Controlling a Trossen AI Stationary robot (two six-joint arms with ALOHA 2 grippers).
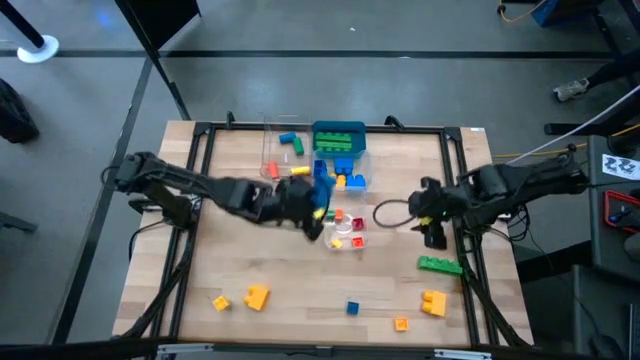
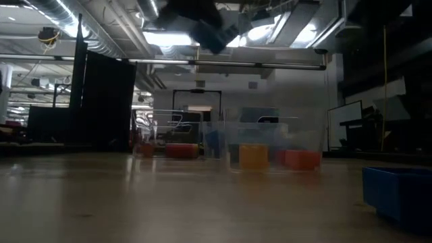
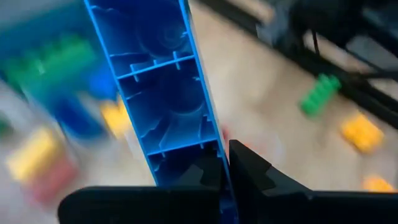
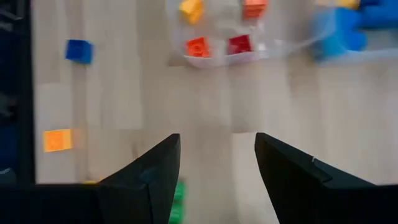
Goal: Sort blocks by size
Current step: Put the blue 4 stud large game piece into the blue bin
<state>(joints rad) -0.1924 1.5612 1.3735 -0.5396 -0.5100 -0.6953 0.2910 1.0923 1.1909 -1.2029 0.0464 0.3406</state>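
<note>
A long blue block (image 3: 155, 93) is lifted above the table's middle, with my left gripper (image 1: 312, 205) shut on it. Its hollow underside faces the left wrist camera. In the low view it shows as a blue blur (image 2: 212, 37) high up. My right gripper (image 4: 217, 149) hangs open over bare wood near the table's right edge (image 1: 432, 228), with nothing between its fingers. A green block (image 1: 440, 264) lies flat just nearside of it. Loose blocks rest on the near table: yellow ones (image 1: 257, 296), an orange one (image 1: 401, 323), a small blue one (image 1: 352, 307). My left gripper pinches one long side wall (image 3: 214, 152) of the blue block at its end. One finger (image 3: 199, 177) sits inside the hollow underside and the other (image 3: 252, 168) outside. The block runs away from the fingers, along them, lifted clear of the table.
Clear tubs stand at the table's far middle (image 1: 285, 150), (image 1: 345, 165) and centre (image 1: 350, 232), holding sorted blocks. In the low view a blue block (image 2: 398, 192) sits close at the right. Dark frame rails (image 1: 200, 150) border the table. Open wood lies at the near left.
</note>
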